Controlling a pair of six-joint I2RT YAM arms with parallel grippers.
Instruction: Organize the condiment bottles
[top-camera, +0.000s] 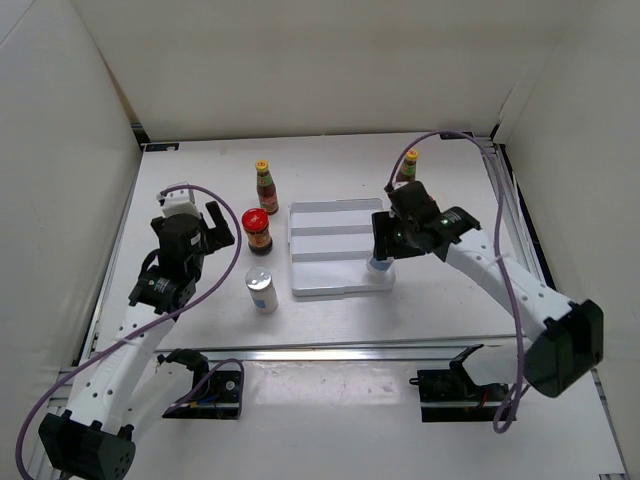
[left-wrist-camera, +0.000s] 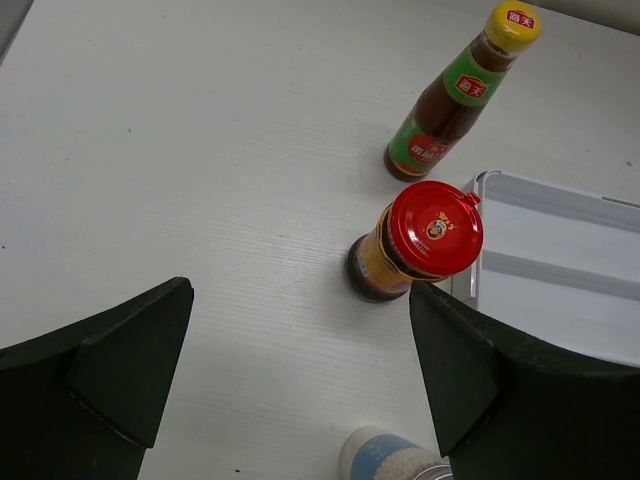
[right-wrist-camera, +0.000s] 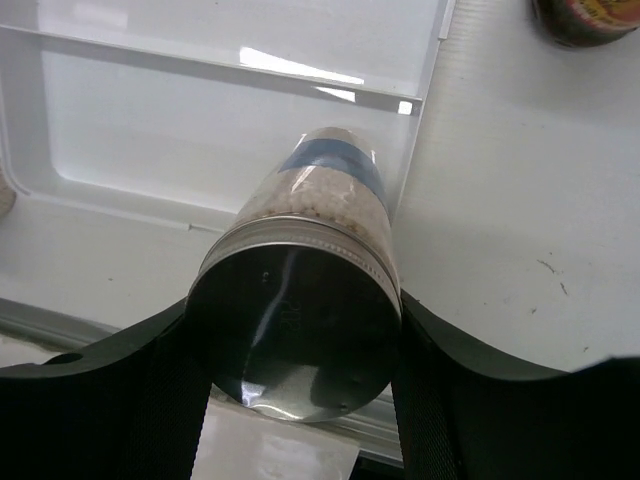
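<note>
Tabletop (top-camera: 200, 160) space is taken up mainly by a flat white ribbed tray (top-camera: 330, 215) at the centre. The right hand (right-wrist-camera: 295, 350) is closed around a white silver-topped shaker (right-wrist-camera: 325, 195), which is held at the tray's near right corner. The left hand (left-wrist-camera: 300, 300) is spread wide, with nothing gripped. A yellow-capped sauce bottle (left-wrist-camera: 450, 95) is stood left of the tray, and a second sauce bottle (top-camera: 409, 166) is seen beyond the right arm. A red-lidded jar (left-wrist-camera: 430, 230) is placed just beside the tray's left edge, with a second shaker (top-camera: 261, 291) nearer the arms.
</note>
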